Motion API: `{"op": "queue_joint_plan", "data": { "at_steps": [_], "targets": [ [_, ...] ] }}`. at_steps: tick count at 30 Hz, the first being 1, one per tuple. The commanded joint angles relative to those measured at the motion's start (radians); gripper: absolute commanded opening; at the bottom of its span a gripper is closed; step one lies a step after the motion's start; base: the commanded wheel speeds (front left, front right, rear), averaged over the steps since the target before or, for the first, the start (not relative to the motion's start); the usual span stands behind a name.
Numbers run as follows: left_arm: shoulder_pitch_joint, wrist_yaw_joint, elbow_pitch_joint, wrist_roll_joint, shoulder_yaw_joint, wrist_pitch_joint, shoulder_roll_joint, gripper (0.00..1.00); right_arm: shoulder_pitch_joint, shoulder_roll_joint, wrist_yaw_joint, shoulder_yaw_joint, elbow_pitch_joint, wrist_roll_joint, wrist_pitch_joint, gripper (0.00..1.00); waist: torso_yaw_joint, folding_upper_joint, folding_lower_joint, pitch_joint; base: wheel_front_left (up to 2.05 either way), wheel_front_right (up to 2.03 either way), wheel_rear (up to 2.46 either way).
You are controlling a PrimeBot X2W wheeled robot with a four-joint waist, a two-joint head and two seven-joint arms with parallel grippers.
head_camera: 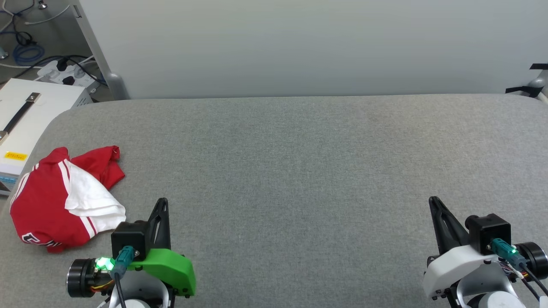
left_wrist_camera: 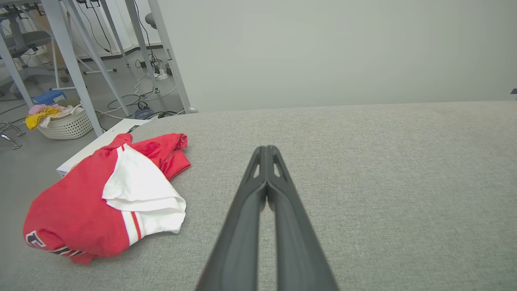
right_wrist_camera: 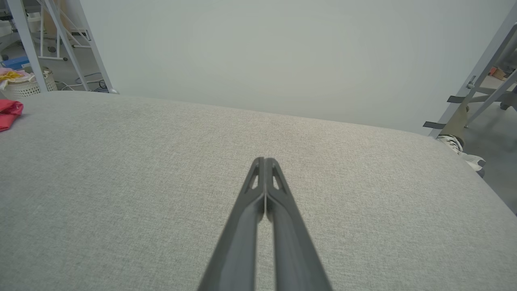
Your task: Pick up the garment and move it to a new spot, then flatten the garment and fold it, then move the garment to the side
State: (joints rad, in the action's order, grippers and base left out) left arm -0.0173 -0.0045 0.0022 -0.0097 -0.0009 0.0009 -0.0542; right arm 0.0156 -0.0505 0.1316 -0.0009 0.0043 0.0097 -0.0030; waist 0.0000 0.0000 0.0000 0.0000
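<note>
**Crumpled garment at the table's left edge, both hands clenched and empty**

The garment (head_camera: pixel 51 205) lies bunched in a loose heap on the grey fabric table (head_camera: pixel 299 171), close to its left edge and on the near side. Most of the heap is red cloth. A white sleeve is folded over the top, with red and white stripes along its seam. A scrap of black lettering outlined in white shows at the heap's near lower edge.

The left hand (head_camera: pixel 163 202) sits just to the right of the garment, near it but not touching. Its two dark fingers are pressed flat together with nothing between them, and they point out across bare table. In the left wrist view the garment lies off to the left of the fingers.

The right hand (head_camera: pixel 433 200) is well apart from it, over the right side of the table. It is clenched in the same way and grasps nothing. In the right wrist view a sliver of red cloth shows at the far left edge.

A white box (head_camera: pixel 30 107) with a black strap stands just beyond the table's left edge, beside the garment. A white basket (left_wrist_camera: pixel 68 125) of clothes sits on the floor farther off, and a pale wall (head_camera: pixel 299 42) rises behind the table.
</note>
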Motion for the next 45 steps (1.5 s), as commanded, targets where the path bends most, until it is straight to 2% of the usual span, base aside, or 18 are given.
{"op": "queue_joint_plan", "data": {
  "at_steps": [1,35,36,45],
  "targets": [
    [0.017,0.005,-0.002,0.010,0.001,-0.001,0.004,0.00,-0.016,0.000,-0.001,0.001,-0.004,-0.010,0.003,0.00,0.000,0.0000,0.0000,0.000,0.00,0.00,0.00],
    [0.017,0.005,-0.002,0.010,0.001,-0.001,0.004,0.00,-0.016,0.000,-0.001,0.001,-0.004,-0.010,0.003,0.00,0.000,0.0000,0.0000,0.000,0.00,0.00,0.00],
    [0.000,0.000,0.000,0.000,0.000,0.000,0.000,1.00,0.000,0.000,0.000,0.000,0.000,0.000,0.000,1.00,0.000,0.0000,0.0000,0.000,0.00,0.00,0.00],
    [-0.002,0.001,0.007,-0.008,-0.003,-0.011,0.000,1.00,0.000,0.000,0.000,-0.002,0.006,0.010,-0.011,1.00,0.000,0.0000,0.0000,0.000,0.00,0.00,0.00]
  ]
}}
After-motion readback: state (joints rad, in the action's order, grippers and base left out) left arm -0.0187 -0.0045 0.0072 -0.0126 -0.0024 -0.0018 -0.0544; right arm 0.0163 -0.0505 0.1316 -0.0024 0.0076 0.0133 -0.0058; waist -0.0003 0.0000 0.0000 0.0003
